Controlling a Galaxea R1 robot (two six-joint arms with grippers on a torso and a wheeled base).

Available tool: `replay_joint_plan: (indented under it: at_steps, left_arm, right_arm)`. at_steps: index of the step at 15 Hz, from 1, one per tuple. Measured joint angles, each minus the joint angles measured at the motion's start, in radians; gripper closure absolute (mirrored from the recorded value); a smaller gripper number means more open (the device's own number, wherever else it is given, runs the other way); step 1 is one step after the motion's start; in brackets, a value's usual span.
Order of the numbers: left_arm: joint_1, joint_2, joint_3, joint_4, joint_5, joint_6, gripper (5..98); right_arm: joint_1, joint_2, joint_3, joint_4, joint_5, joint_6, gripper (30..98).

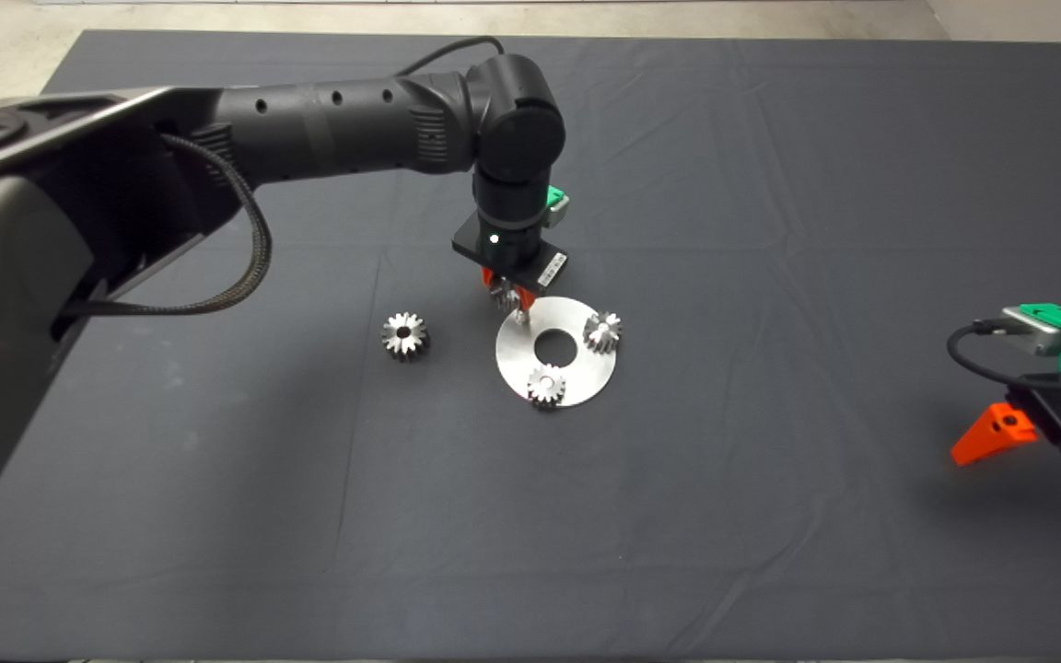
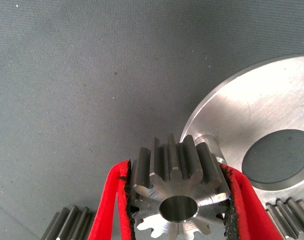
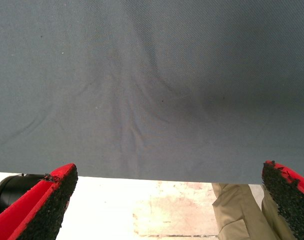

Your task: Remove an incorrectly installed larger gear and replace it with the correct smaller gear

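The larger gear lies alone on the mat, left of the round steel plate. My left gripper hovers over the plate's far left rim, shut on a smaller gear. In the left wrist view this smaller gear sits clamped between the red fingers, just beside a bare steel peg on the plate. Two more small gears stand on the plate. My right gripper waits open at the mat's right edge.
The plate has a round centre hole. Teeth of another gear show on the mat near the left fingers. In the right wrist view, the floor and a person's leg show beyond the mat edge.
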Motion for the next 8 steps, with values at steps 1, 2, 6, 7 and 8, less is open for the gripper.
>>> replay_joint_plan:
  at_steps: [1, 2, 6, 7, 8]
  left_arm:
    - [0.000, 0.000, 0.007, -0.004, 0.000, -0.007, 77.1]
    - [0.000, 0.000, 0.017, -0.008, 0.000, -0.012, 77.2]
    - [0.000, 0.000, 0.024, -0.020, 0.000, -0.016, 77.3]
    - [0.000, 0.000, 0.024, -0.031, 0.000, -0.024, 77.4]
    - [0.000, 0.000, 0.024, -0.038, 0.000, -0.026, 77.4]
  right_arm:
    - [0.000, 0.000, 0.000, 0.000, 0.000, -0.001, 31.6]
    - [0.000, 0.000, 0.000, 0.000, 0.000, -0.001, 31.6]
    - [0.000, 0.000, 0.000, 0.000, 0.000, -0.001, 31.6]
    - [0.000, 0.000, 0.000, 0.000, 0.000, -0.001, 31.6]
    - [0.000, 0.000, 0.000, 0.000, 0.000, -0.001, 31.6]
